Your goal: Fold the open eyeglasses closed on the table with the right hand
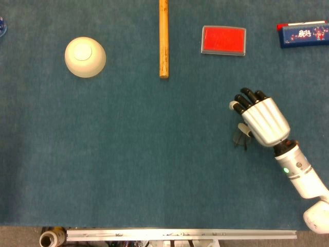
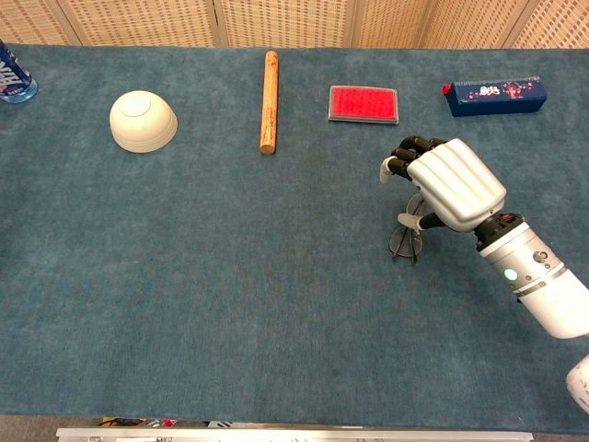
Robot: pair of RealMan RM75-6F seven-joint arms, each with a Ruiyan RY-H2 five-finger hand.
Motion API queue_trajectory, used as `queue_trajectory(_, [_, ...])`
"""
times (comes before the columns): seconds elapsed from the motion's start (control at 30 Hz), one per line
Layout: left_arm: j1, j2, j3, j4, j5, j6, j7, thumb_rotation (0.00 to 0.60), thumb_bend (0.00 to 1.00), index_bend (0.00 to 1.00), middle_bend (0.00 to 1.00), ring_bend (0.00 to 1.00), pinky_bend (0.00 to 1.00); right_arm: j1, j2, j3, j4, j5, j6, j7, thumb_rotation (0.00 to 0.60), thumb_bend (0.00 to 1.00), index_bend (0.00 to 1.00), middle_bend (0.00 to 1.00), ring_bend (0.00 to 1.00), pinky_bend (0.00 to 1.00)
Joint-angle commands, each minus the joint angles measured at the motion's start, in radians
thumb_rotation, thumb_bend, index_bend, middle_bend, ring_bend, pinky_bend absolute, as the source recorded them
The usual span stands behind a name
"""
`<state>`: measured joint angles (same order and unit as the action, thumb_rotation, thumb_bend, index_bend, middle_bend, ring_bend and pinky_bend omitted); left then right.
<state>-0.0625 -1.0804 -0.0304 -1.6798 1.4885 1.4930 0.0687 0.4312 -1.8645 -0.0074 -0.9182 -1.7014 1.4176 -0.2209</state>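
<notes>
- Right hand (image 1: 263, 121) sits over the right part of the worktop (image 1: 154, 154), palm down, back of hand to both cameras, dark fingers (image 1: 247, 96) curled and aimed toward the far edge.
- Thumb side of right hand (image 2: 454, 184) is down at the eyeglasses (image 2: 405, 241); thumb tip looks to be touching the frame, but whether anything is truly pinched cannot be told, since the palm hides the contact.
- Eyeglasses (image 1: 239, 138) are on the blue worktop, just beside and partly under the hand's left edge; both lenses, one partly covered, and the thin dark arms show.
- Whether the arms of the glasses are folded cannot be told from either view.
- White forearm runs from the hand toward the near right corner, green light on the wrist section.
- Left hand shows in neither view.
- White bowl (image 1: 85, 56), upside down, far left part of worktop, well apart from the hand.
- Wooden stick (image 1: 163, 38) lies lengthwise toward the far edge, about mid-worktop.
- Red flat box (image 1: 223, 40) is to the right of the stick, beyond the hand.
- Blue box (image 1: 303, 34) with red end at far right corner.
- Blue bottle (image 2: 14, 74) clipped at far left edge in chest view.
- Woven screen panels behind the worktop in chest view.
</notes>
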Motion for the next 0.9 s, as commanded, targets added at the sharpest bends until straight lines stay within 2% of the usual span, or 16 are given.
queue_trajectory(0.03, [0.000, -0.001, 0.001, -0.001, 0.002, 0.000, 0.001, 0.600, 0.44, 0.42, 0.34, 0.15, 0.32, -0.001, 0.016, 0.004, -0.021, -0.003, 0.009, -0.011, 0.600, 0.04, 0.46, 0.46, 0.28, 0.47])
queue_trajectory(0.33, [0.000, -0.003, 0.002, -0.001, 0.003, 0.001, 0.010, 0.600, 0.44, 0.42, 0.34, 0.15, 0.32, -0.004, 0.037, 0.011, -0.037, 0.012, -0.001, -0.030, 0.600, 0.04, 0.46, 0.46, 0.28, 0.47])
queue_trajectory(0.9, [0.002, 0.001, 0.000, -0.003, 0.002, 0.006, 0.000, 0.600, 0.44, 0.42, 0.34, 0.15, 0.32, -0.005, -0.001, 0.009, 0.040, 0.030, -0.030, -0.006, 0.600, 0.04, 0.46, 0.46, 0.28, 0.47])
